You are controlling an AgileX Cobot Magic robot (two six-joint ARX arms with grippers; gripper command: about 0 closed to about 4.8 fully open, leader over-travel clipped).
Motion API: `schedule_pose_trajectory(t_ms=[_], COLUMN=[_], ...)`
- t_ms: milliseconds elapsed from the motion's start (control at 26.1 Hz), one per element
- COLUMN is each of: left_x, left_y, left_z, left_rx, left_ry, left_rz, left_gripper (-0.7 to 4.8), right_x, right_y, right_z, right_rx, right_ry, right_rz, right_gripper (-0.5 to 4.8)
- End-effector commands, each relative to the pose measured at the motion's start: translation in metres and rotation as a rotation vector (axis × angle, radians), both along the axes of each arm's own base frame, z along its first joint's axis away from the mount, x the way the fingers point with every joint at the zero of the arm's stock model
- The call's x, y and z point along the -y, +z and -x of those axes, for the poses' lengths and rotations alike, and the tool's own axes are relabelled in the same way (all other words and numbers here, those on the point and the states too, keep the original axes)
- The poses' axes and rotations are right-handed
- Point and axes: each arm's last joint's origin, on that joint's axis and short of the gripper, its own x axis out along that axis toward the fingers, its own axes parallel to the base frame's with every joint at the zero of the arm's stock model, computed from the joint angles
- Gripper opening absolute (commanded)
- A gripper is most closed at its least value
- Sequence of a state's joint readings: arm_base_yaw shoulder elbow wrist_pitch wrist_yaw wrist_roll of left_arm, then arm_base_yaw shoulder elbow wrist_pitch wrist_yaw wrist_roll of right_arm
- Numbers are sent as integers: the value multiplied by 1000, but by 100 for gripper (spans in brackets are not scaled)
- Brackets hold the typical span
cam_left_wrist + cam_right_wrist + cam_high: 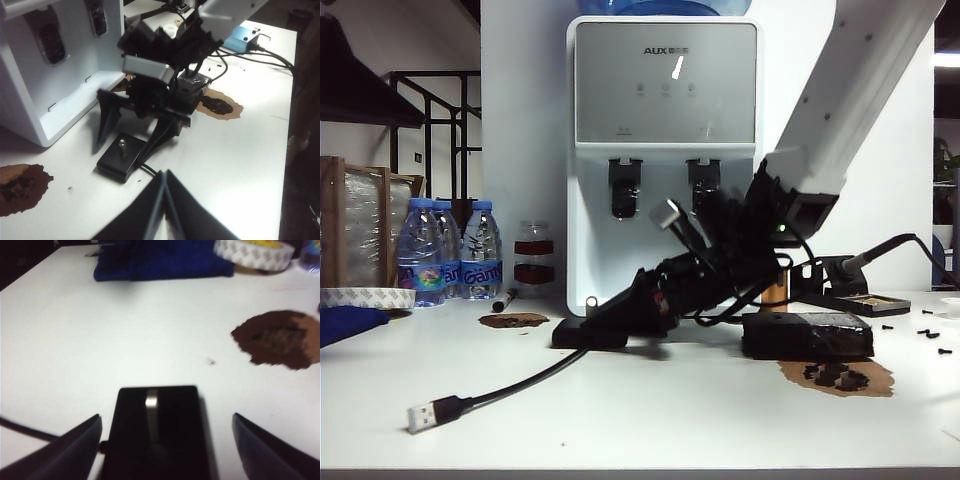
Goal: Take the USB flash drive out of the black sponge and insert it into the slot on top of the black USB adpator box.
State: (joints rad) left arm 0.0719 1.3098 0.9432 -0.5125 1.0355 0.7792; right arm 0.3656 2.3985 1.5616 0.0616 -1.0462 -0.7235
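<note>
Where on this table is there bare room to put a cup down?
Bare patches: the front strip beyond the cable plug, and between the blue cloth and the box. Crowded: around the right tool, open over the box, and the sponge.

Ext view: table-level, frontal, mid-range. L wrist: high, oblique, farther back. R wrist: close, low. All share black USB adpator box (590,333) (121,157) (157,430).

In the exterior view, the right hand (620,318) covered part of the black USB adpator box (590,334). The right wrist view was blurred, the box's near end cut off. The left hand (164,210) showed only blurred fingertips.
</note>
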Motion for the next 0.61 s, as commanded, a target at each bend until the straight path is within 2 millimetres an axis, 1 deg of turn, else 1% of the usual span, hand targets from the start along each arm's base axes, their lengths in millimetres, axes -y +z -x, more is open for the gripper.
schedule_pose_trajectory(t_ms=[38,191,344,497,574,612], left_x=[0,0,-3,-11,-22,-25], left_y=[0,2,12,33,58,67], left_z=[0,-1,-9,-20,-23,-21], left_rx=[12,21,42,93,153,185], left_ry=[-9,5,108,333,592,686], left_rz=[3,1,20,98,233,273], left_gripper=[-4,-4,-4,-4,-4,-4], right_x=[0,1,5,14,24,28], right_y=[14,26,42,67,90,96], right_z=[0,0,-1,3,14,18], right_rx=[-3,-30,-17,3,41,61], right_ry=[10,29,18,10,-18,-25], right_rz=[-31,-69,-84,-106,-117,-122], right_gripper=[416,417,417,415,412,410])
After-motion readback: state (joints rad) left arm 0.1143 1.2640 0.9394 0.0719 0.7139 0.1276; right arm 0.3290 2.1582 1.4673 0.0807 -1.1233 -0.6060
